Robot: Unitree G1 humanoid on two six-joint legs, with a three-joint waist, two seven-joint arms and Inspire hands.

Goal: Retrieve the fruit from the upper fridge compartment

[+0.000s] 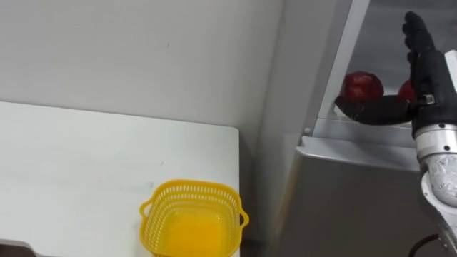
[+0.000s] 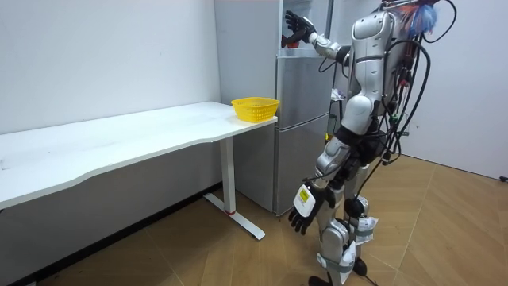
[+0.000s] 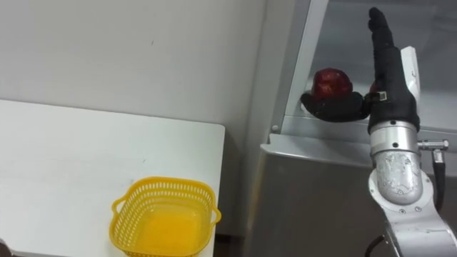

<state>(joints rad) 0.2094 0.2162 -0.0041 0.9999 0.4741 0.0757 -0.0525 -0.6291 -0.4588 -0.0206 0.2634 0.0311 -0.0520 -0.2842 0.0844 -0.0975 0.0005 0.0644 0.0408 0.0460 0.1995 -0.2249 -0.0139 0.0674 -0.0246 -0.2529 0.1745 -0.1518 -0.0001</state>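
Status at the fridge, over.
Right hand open, raised in upper fridge, thumb beside apple. Left hand open, hanging at side. Apple not gripped. Nothing blocking it.

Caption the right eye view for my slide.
Open right hand beside a red apple in the upper fridge; yellow basket on table.

Glossy apple (image 1: 361, 87), perforated plastic basket (image 1: 158, 214), matt tabletop (image 1: 86, 164), smooth metallic fridge (image 1: 350, 193)
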